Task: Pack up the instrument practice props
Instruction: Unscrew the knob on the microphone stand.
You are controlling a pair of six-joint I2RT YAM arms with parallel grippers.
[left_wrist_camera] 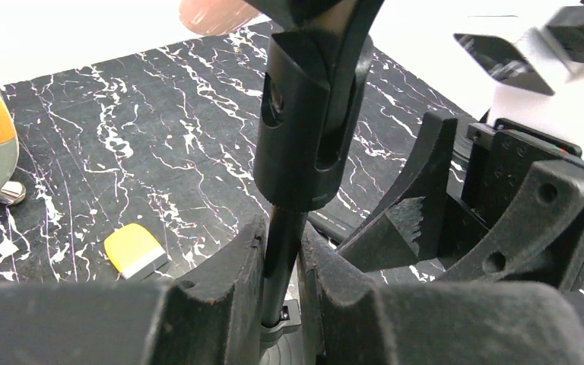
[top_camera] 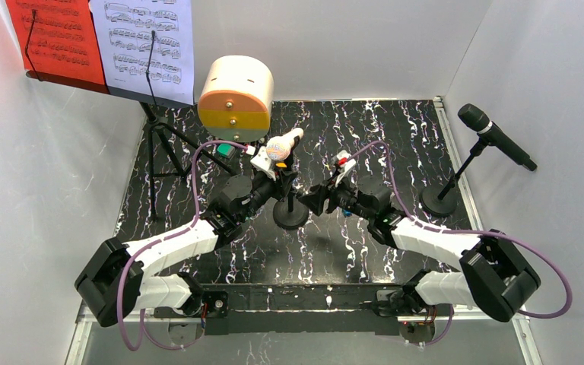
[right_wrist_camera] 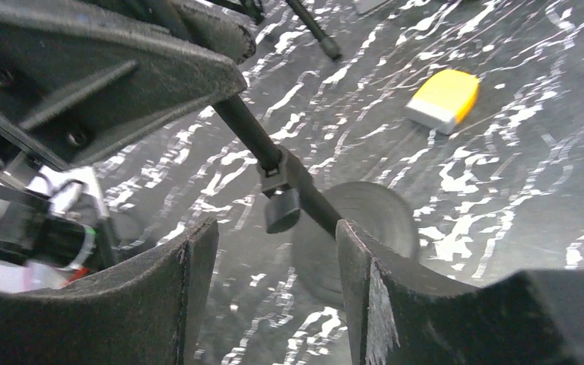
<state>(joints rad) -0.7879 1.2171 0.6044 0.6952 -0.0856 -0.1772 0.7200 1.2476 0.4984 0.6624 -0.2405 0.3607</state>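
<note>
A cream microphone (top_camera: 284,144) sits in the clip (left_wrist_camera: 308,114) of a black round-based mic holder (top_camera: 290,215) at the table's middle. My left gripper (top_camera: 282,185) (left_wrist_camera: 284,266) is shut on that holder's thin stem (left_wrist_camera: 283,243), just under the clip. To the stem's right my right gripper (top_camera: 313,200) (right_wrist_camera: 274,281) is open, with the stem (right_wrist_camera: 255,137) and round base (right_wrist_camera: 361,236) beyond its fingertips and untouched. A black microphone (top_camera: 496,137) rests on a second holder (top_camera: 439,201) at the right. At the back left stands the black music rack (top_camera: 156,144), carrying a red page (top_camera: 53,34) and a white page (top_camera: 144,42).
A cream and orange round container (top_camera: 236,95) stands at the back centre, with a small green object (top_camera: 224,150) before it. A yellow and grey block (left_wrist_camera: 134,251) (right_wrist_camera: 445,97) lies on the black marbled mat (top_camera: 395,137). White walls close in on both sides.
</note>
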